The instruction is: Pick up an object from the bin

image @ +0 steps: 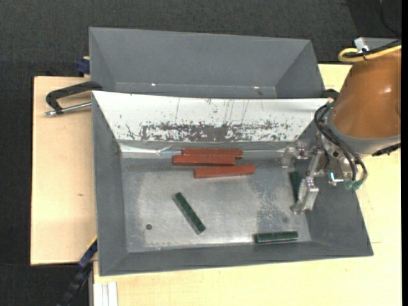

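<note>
I'm hanging my gripper at the right side of the bin. I can't tell how wide the jaws are standing, or whether they're gripping the dark green piece sitting against its left. A dark green bar is lying just below in frame, long axis running left-right.

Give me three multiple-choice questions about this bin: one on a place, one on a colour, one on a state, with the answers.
1. Where in the bin is the gripper? A) left side B) right side C) centre
2. What colour are the bars by the back wall? A) red-brown B) yellow C) white
3. How does the mid-floor dark green bar lie? A) on end B) flat, slanted C) atop another

1 B, it hangs by the right wall; 2 A, red-brown against grey; 3 B, flat, angled to the walls.
</note>
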`<state>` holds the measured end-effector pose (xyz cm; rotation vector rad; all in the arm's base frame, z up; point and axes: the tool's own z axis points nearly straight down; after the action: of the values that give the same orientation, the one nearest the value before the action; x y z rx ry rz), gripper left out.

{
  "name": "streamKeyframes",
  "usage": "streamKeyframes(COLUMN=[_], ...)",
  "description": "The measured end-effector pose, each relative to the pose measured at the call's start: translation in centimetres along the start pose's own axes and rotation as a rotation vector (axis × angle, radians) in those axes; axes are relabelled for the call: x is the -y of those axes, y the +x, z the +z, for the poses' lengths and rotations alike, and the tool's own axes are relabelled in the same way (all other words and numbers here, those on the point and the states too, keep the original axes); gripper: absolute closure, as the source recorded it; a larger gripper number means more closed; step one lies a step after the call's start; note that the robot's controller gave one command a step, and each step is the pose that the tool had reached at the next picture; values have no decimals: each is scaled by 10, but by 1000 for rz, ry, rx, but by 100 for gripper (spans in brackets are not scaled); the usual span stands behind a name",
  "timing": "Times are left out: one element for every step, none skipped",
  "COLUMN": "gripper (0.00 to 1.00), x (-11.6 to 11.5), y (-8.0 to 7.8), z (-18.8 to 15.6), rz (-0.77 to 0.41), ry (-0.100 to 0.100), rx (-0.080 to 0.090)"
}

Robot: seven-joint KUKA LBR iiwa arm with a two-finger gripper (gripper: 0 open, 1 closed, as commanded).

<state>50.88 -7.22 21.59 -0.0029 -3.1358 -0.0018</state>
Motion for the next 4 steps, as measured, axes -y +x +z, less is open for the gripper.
streamKeyframes(gripper=[0,0,0,0], x=[0,-45,-101,-104], y=[-2,-35,-79,-88], z=[-4,62,57,89], rz=[-2,63,133,-84], ry=[1,0,-1,0], rx=[9,13,4,9])
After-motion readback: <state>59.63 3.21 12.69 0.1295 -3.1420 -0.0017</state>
